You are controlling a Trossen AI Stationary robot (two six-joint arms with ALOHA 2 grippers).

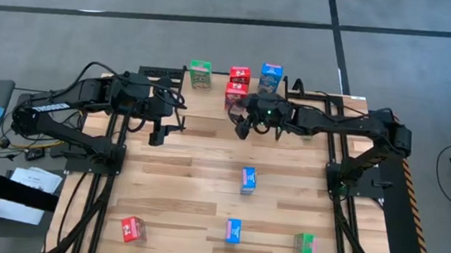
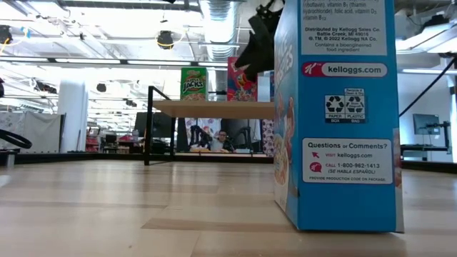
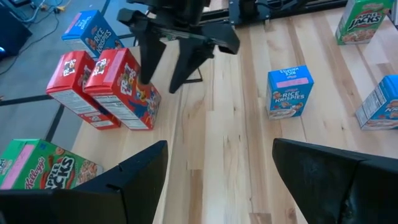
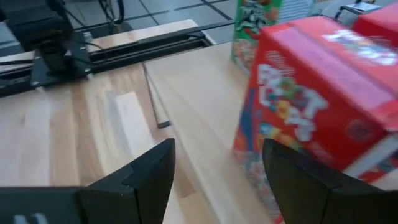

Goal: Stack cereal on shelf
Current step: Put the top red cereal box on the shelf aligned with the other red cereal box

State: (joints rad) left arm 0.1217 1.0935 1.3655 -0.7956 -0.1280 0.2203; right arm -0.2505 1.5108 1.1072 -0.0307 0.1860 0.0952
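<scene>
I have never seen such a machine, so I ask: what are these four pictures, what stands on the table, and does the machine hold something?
It is a robot with two dark arms at a wooden table. One camera looks down from above, one sits at table height, and one rides on each wrist. At the far edge, green, red and blue cereal boxes stand on a small shelf. Five more boxes are spread on the table. The right gripper is open beside a red box. The left gripper is open over bare wood. Neither holds anything.

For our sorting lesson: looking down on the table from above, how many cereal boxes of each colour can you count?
Red cereal boxes: 3
Blue cereal boxes: 3
Green cereal boxes: 3
Total in view: 9
</scene>
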